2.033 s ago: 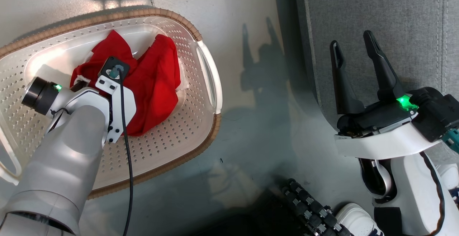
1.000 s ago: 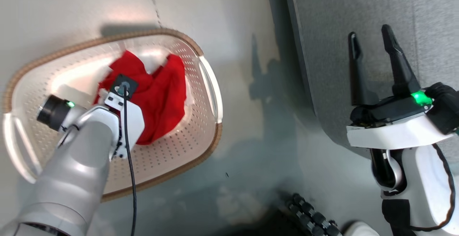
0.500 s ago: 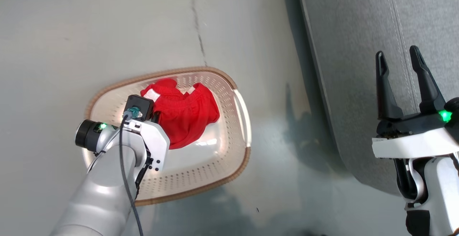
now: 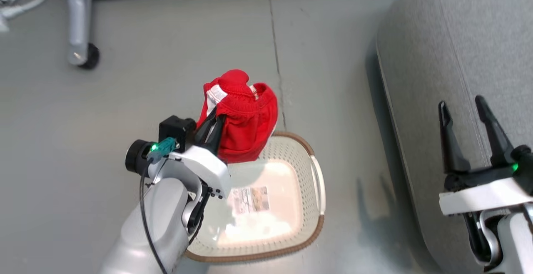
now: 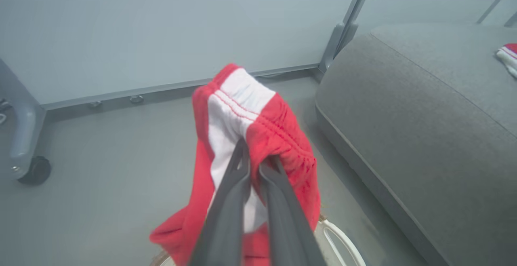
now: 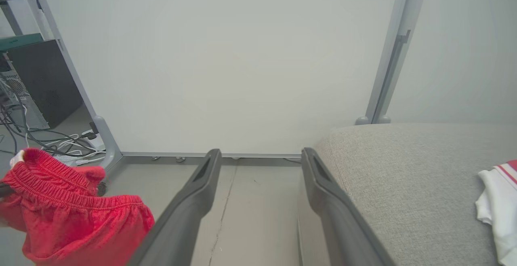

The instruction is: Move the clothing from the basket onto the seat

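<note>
Since half a second ago: red garment is up out of the basket, where it lay bunched before. Head camera has also swung, so the whole scene sits differently in the head view; that shift is not counted as motion of the things.

Left gripper: raised above the basket's far end, fingers pinched together on a fold of the red garment near its gathered waistband. In the left wrist view the two dark fingers run almost touching, with fabric squeezed between their tips.

Red garment: hangs free from that grip, clear of the basket floor, white side stripe showing, lower edge drooping toward the rim. It shows at the lower left of the right wrist view.

Basket: stands on the grey floor, just beside the front edge of the sofa but not touching it. Printed label sticker is exposed on its bottom.

Right gripper: hovers over the sofa's front edge, fingers spread well apart with nothing between them.

Second garment: white with red stripe trim, lies on the sofa cushion, well apart from both grippers; a corner of it shows in the left wrist view.

Behind: pale partition panel with a caster on the floor.
</note>
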Robot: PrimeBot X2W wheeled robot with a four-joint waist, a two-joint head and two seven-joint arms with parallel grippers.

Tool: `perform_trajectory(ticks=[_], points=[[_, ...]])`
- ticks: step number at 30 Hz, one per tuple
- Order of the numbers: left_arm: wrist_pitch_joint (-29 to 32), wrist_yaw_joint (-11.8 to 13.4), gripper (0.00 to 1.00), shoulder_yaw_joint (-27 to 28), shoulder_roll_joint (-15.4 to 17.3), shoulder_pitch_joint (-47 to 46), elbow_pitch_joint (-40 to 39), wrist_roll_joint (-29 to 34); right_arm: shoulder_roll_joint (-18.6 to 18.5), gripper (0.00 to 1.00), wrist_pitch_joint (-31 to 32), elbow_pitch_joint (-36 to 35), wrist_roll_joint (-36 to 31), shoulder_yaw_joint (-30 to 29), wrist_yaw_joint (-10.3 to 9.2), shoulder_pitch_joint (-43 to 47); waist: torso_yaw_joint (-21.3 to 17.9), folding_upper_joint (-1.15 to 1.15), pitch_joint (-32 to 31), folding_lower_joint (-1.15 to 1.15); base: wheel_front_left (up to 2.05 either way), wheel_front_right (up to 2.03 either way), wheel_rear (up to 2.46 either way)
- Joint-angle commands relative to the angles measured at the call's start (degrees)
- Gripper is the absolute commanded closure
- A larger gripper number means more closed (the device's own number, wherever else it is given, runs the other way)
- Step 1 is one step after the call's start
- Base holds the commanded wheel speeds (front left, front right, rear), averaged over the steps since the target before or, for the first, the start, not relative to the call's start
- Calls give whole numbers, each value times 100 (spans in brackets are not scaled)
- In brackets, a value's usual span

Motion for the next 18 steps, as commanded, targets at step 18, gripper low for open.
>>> perform_trajectory(ticks=[18], points=[[-7, -182, 100, 1518, 24, 1759, -3363, 55, 47, 0, -29, 157, 35, 139, 1, 775, 321, 0, -1855, 0, 0, 0, 0]])
